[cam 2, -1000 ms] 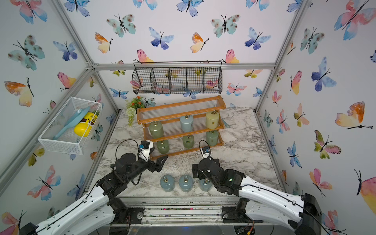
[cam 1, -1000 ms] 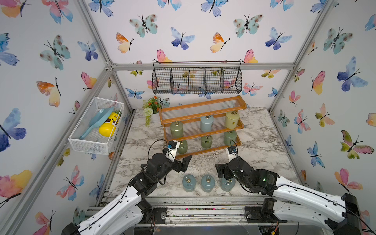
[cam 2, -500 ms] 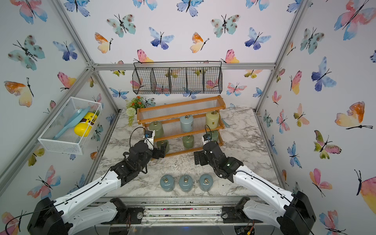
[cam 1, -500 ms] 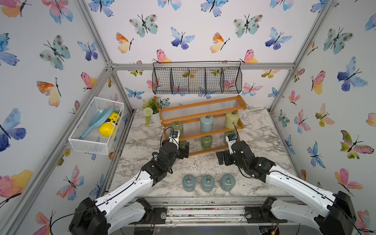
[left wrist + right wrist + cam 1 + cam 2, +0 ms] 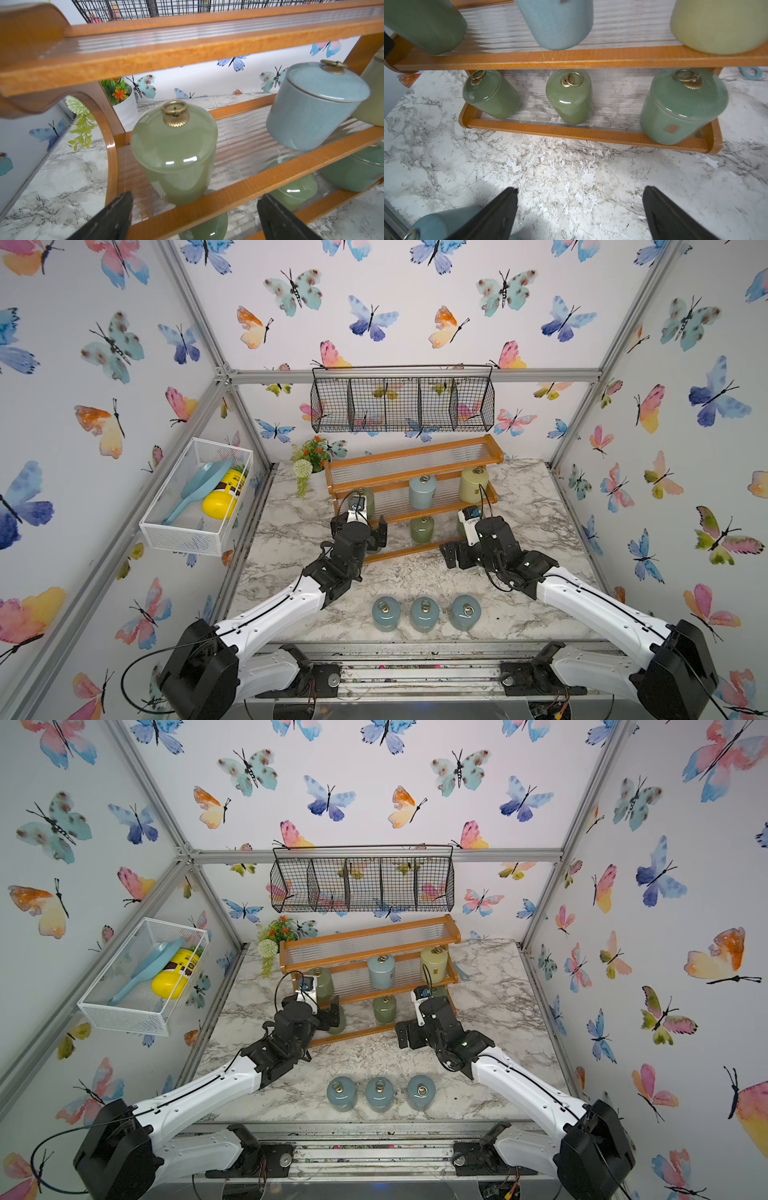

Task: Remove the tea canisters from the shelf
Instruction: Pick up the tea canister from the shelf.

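Note:
The shelf (image 5: 415,452) stands at the back of the marble table. Its middle tier holds a green (image 5: 174,153), a pale blue (image 5: 315,106) and a pale yellow tea canister (image 5: 473,485). Three green ones (image 5: 490,95) (image 5: 571,99) (image 5: 681,108) sit on the bottom tier. Three pale blue canisters (image 5: 385,614) (image 5: 424,614) (image 5: 465,612) stand near the table's front edge. My left gripper (image 5: 195,199) is open, right in front of the middle tier's green canister. My right gripper (image 5: 580,193) is open over bare marble before the bottom tier.
A black wire basket (image 5: 403,400) hangs on the back wall above the shelf. A white mesh basket (image 5: 195,497) on the left wall holds a yellow bottle (image 5: 222,499) and a blue scoop. A potted plant (image 5: 309,460) stands left of the shelf.
Both arms have reached from beside the three front canisters toward the shelf, the left to its left end, the right to its right end. Both grippers stayed open.

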`<control>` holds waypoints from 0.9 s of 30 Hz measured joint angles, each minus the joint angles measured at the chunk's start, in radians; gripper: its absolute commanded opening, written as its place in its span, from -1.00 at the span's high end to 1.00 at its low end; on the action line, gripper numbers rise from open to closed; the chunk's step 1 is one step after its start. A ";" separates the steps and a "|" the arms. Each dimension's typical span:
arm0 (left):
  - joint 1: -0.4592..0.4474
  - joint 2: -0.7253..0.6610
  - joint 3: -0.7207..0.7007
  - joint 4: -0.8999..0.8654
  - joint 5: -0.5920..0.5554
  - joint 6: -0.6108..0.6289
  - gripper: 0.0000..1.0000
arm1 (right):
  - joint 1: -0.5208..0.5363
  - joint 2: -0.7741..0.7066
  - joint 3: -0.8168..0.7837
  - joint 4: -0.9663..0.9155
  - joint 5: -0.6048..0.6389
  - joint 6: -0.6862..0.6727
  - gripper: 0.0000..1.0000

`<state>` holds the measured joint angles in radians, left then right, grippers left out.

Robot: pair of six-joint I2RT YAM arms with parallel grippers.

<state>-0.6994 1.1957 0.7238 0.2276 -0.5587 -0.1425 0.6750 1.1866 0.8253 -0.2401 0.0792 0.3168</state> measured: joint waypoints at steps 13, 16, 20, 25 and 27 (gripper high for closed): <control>0.031 0.082 0.065 0.023 -0.073 0.023 -0.97 | -0.041 0.018 0.020 0.016 -0.054 -0.024 -1.00; 0.048 0.096 0.078 0.023 -0.072 0.023 -0.97 | -0.047 0.022 0.021 0.017 -0.059 -0.025 -1.00; 0.059 0.121 0.095 0.025 -0.071 0.026 -0.97 | -0.051 0.027 0.021 0.017 -0.069 -0.029 -1.00; 0.072 0.147 0.114 0.026 -0.060 0.034 -0.97 | -0.057 0.039 0.021 0.017 -0.081 -0.032 -1.00; 0.077 0.154 0.119 0.027 -0.049 0.034 -0.97 | -0.060 0.042 0.023 0.016 -0.085 -0.035 -1.00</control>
<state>-0.6224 1.3495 0.8429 0.2543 -0.6075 -0.1081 0.6147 1.2289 0.8478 -0.2237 -0.0059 0.2817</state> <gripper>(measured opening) 0.984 0.998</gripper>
